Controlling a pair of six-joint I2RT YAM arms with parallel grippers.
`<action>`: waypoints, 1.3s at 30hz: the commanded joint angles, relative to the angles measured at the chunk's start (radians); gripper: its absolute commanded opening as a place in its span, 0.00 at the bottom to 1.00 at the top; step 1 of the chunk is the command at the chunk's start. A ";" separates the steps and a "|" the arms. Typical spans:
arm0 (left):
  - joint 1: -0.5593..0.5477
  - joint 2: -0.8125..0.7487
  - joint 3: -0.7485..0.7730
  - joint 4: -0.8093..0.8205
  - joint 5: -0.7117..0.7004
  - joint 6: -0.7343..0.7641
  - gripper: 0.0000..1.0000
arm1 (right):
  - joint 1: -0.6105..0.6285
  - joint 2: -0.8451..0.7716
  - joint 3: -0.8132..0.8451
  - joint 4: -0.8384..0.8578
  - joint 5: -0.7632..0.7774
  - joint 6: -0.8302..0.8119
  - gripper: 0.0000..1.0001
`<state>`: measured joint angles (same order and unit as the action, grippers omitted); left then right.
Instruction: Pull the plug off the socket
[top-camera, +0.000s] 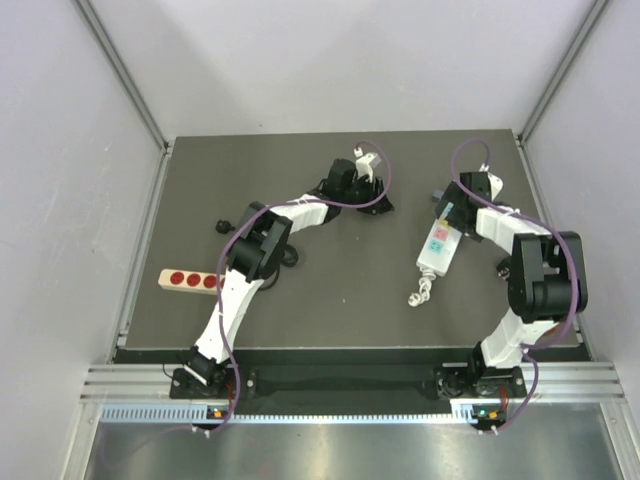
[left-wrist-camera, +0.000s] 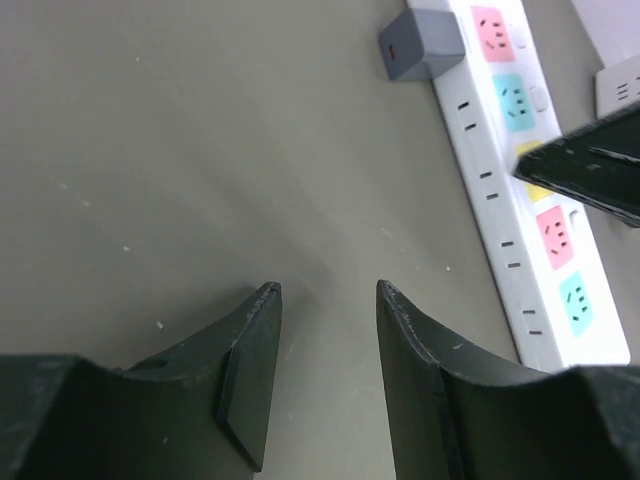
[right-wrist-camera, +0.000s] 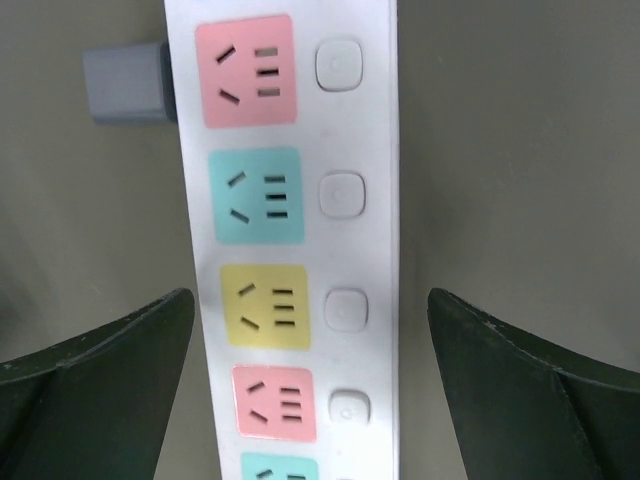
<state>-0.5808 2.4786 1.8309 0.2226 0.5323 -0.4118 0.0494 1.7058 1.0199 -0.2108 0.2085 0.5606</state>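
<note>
Overhead and wrist views of a two-arm rig on a dark table (top-camera: 340, 310). The socket (top-camera: 440, 243), a long white strip with pink, cyan and yellow outlet faces, lies right of centre, its short white cord (top-camera: 422, 292) curled at the near end. The plug (right-wrist-camera: 125, 82), a small grey block, sits against the strip's side face, level with the end pink outlet. The right gripper (right-wrist-camera: 310, 295) hangs over the strip with its jaws spread wide, one finger on each side, gripping nothing. The left gripper (left-wrist-camera: 325, 290) hovers over bare table left of the strip, jaws partly apart and empty. A beige strip (top-camera: 188, 279) with red spots lies at far left.
</note>
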 joint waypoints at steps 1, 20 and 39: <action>0.015 -0.079 0.024 -0.014 -0.008 0.038 0.48 | 0.017 -0.075 -0.004 -0.025 0.003 -0.036 1.00; 0.024 -0.103 0.014 -0.008 -0.002 0.036 0.48 | 0.112 -0.002 0.074 -0.164 0.098 -0.001 1.00; 0.033 -0.075 0.031 0.032 0.057 -0.013 0.48 | 0.113 0.095 0.097 -0.128 0.150 0.021 0.89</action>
<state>-0.5575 2.4542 1.8309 0.2092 0.5465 -0.4107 0.1490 1.7863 1.0828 -0.3725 0.3256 0.5724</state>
